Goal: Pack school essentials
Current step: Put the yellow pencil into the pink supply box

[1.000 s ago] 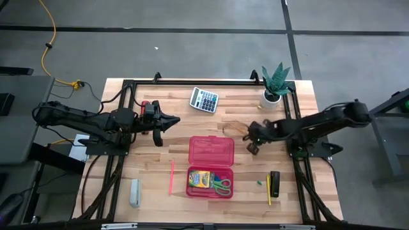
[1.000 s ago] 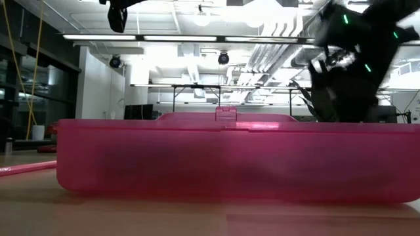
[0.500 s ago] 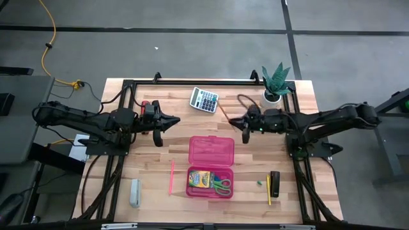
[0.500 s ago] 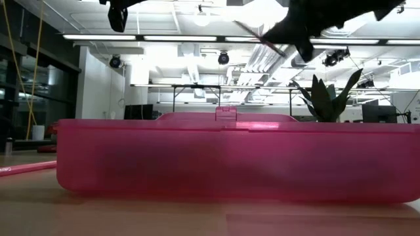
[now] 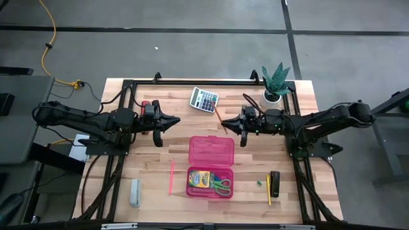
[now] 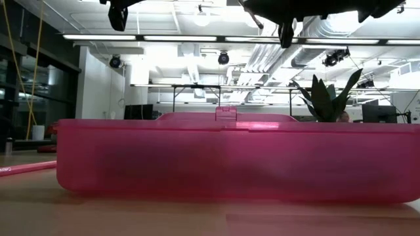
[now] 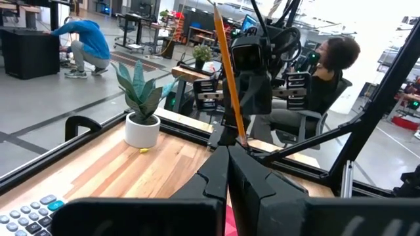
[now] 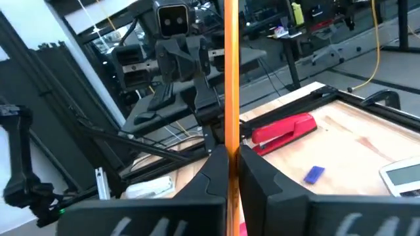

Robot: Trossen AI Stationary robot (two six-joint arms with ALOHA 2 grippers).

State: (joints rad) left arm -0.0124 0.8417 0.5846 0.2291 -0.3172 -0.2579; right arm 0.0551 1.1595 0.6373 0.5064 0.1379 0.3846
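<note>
- Above the middle of the tabletop, toward the far edge, an orange pencil [image 5: 219, 117] is pinched between the closed fingers of the right gripper [image 5: 234, 122]; the right wrist view shows it [image 8: 230, 72] standing straight up out of the fingertips.
- Below and nearer the front edge lies the pink case [image 5: 210, 165], open, its lid half toward the far edge and its tray half toward the front.
- Inside the tray sit the crayon box [image 5: 200, 180] and the green-handled scissors [image 5: 222, 186], side by side (crayons on the left-arm side).
- Left of the case, a pink pencil [image 5: 171, 177] lies flat on the wood, pointing from front to back.
- Toward the front right corner lie a yellow pencil [image 5: 268, 189], a small green eraser [image 5: 260, 183] just beside it, and a dark oblong item [image 5: 275, 183] that I cannot identify.
- Over the left half of the table the left gripper [image 5: 165, 126] hangs with its fingers together, holding nothing.
- Near the far edge rests a calculator [image 5: 204, 99]; a potted plant [image 5: 275, 83] stands at the far right corner, and a grey block [image 5: 135, 192] lies near the front left corner.
</note>
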